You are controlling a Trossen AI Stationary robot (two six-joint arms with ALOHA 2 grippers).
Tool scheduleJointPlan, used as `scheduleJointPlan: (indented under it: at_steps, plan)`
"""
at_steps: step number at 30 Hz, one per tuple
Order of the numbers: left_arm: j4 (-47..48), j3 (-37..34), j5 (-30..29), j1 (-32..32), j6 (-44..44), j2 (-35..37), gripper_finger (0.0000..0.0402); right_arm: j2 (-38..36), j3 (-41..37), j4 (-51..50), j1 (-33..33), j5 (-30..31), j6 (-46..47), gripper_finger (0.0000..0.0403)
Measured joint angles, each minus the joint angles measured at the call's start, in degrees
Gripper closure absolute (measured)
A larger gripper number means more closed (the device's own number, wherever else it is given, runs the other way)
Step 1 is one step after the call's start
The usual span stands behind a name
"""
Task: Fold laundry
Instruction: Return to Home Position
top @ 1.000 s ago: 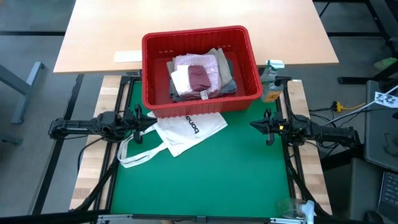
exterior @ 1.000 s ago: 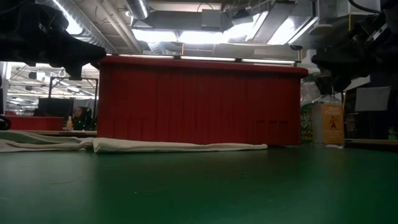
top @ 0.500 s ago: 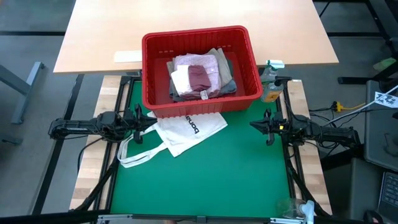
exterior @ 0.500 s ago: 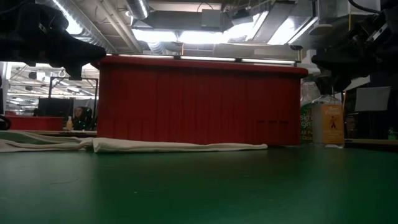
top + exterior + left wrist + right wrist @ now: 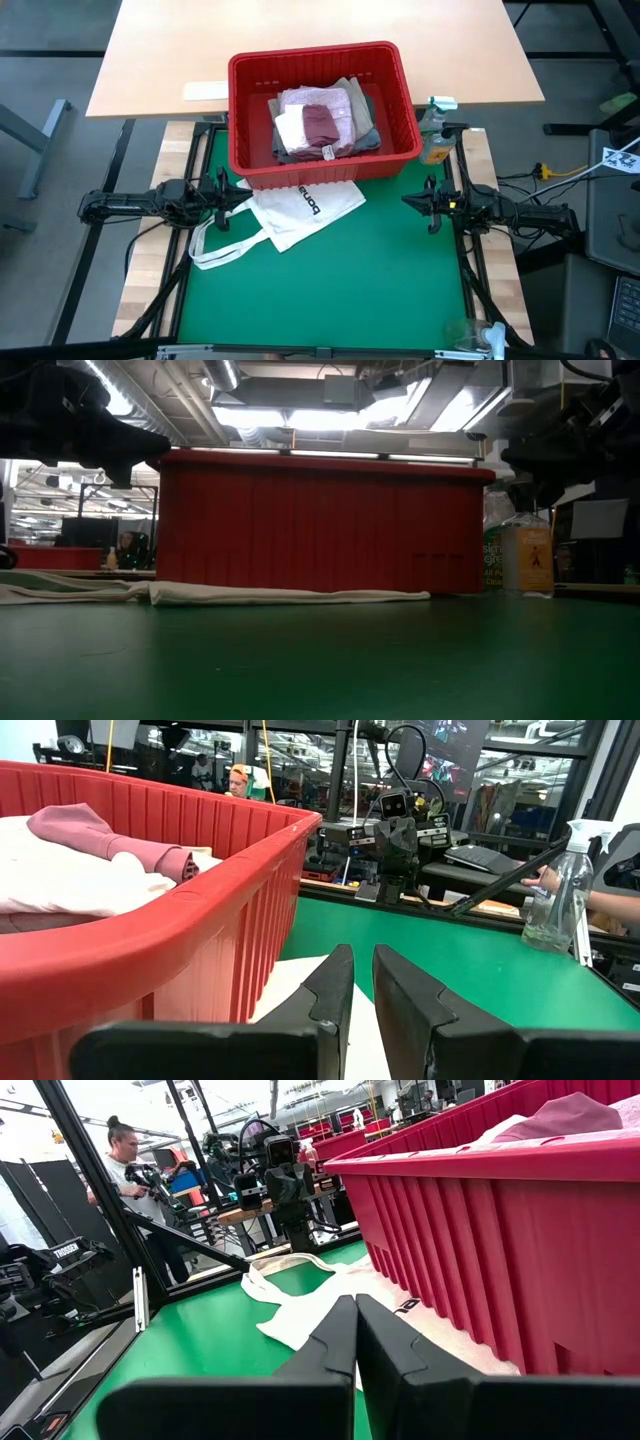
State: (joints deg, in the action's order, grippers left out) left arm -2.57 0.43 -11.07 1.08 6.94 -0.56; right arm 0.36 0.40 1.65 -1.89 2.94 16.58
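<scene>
The near half of the green desk (image 5: pixel 330 290) is lying bare. Midway along its left edge the left gripper (image 5: pixel 228 192) is hovering, pointing inward. Its fingers (image 5: pixel 330 990) are drawn close with only a sliver between the tips, and they are gripping nothing. Across from it, by the right edge, the right gripper (image 5: pixel 408 200) is hanging with its fingers (image 5: pixel 335 1342) pressed together and empty. Between the two grippers, closer to the left one, a white tote bag (image 5: pixel 290 212) is lying flat, touching the red basket (image 5: pixel 240 120) just behind it. The basket is sitting at the desk's far edge. Inside it the folded laundry (image 5: pixel 318 122) is resting in a stack, with a maroon piece on top beside a small white one. A spray bottle (image 5: pixel 436 135) is standing at the far right corner. A wooden tabletop (image 5: pixel 150 60) is stretching beyond.
</scene>
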Motion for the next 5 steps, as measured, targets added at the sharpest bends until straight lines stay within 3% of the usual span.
scheduleJointPlan:
  at_steps: [5]
  plan:
    - [0.0,0.0,0.0,0.0,0.0,0.0,0.0363,0.0,0.0,0.0,0.0,0.0,0.0,0.0397]
